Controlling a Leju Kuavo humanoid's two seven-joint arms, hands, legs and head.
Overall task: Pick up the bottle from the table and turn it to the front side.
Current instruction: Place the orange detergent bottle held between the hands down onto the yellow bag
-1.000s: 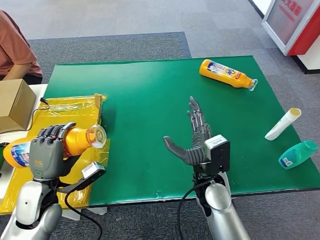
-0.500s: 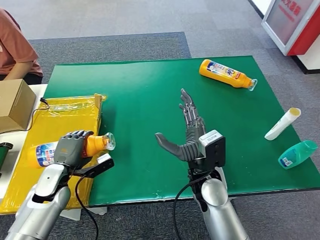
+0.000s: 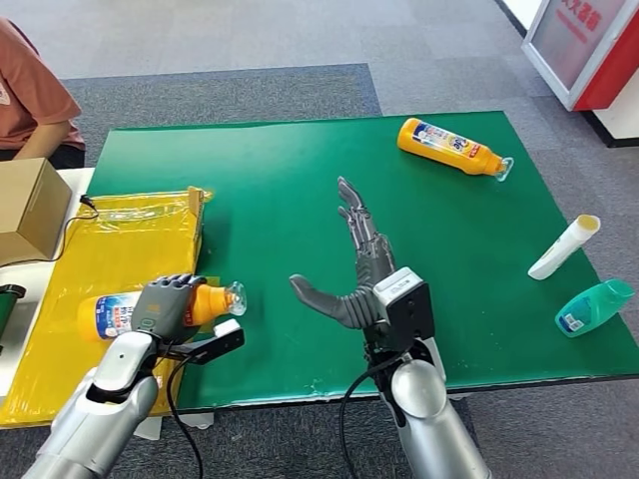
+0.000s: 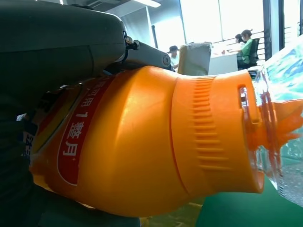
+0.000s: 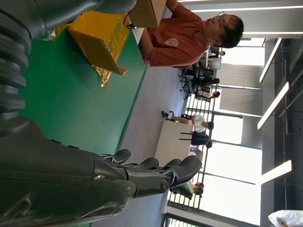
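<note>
My left hand (image 3: pixel 167 304) grips an orange bottle (image 3: pixel 113 312) lying sideways above the yellow tray's near right corner, its clear cap (image 3: pixel 236 294) pointing right over the green mat. The left wrist view has the same orange bottle (image 4: pixel 143 142) close up, with a red label and ribbed neck, and dark fingers (image 4: pixel 53 42) wrapped over it. My right hand (image 3: pixel 354 274) hovers open over the middle of the mat, fingers spread, thumb pointing left toward the cap, a short gap away. The right wrist view has that right hand (image 5: pixel 143 172) with nothing in it.
A second orange bottle (image 3: pixel 452 146) lies at the far right of the green mat (image 3: pixel 287 190). A white tube (image 3: pixel 565 246) and a teal bottle (image 3: pixel 595 306) lie at the right edge. A yellow tray (image 3: pixel 90 249) and cardboard box (image 3: pixel 30 205) stand left. A person (image 3: pixel 34 100) sits far left.
My left hand has carried the orange bottle right and lower, toward the mat. My right hand has moved left toward it, still open.
</note>
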